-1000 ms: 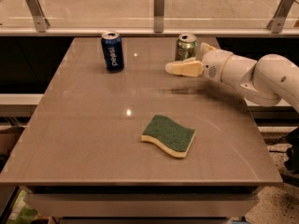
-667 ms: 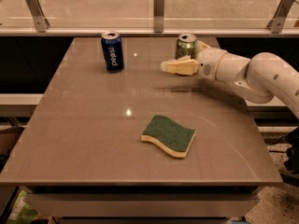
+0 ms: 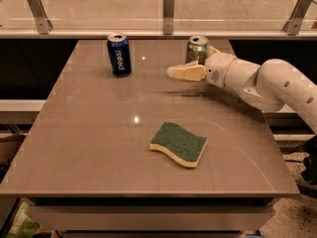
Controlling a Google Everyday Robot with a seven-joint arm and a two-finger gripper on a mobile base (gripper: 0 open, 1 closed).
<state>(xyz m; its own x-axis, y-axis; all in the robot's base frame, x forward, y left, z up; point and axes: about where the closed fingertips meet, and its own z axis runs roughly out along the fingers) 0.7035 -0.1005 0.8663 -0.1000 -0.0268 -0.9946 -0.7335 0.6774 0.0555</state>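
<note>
Sponge: green on top and yellow below, it lies flat on the near middle of the tabletop, well apart from the tool. It is at little risk unless the arm sweeps low toward the near edge.
Tool: it hovers low over the far right of the tabletop, pointing left, with the green can between its fingers. Its fingers are apart.
Green can: it stands upright at the far right, between the tool's fingers. I cannot tell whether the two touch. This looks like the main hazard: a small swing of the wrist toward the far side could tip the can or push it toward the far edge.
Blue can: it stands upright at the far left of centre, well apart from the tool. A fast move to the left at this low height could knock it over.
</note>
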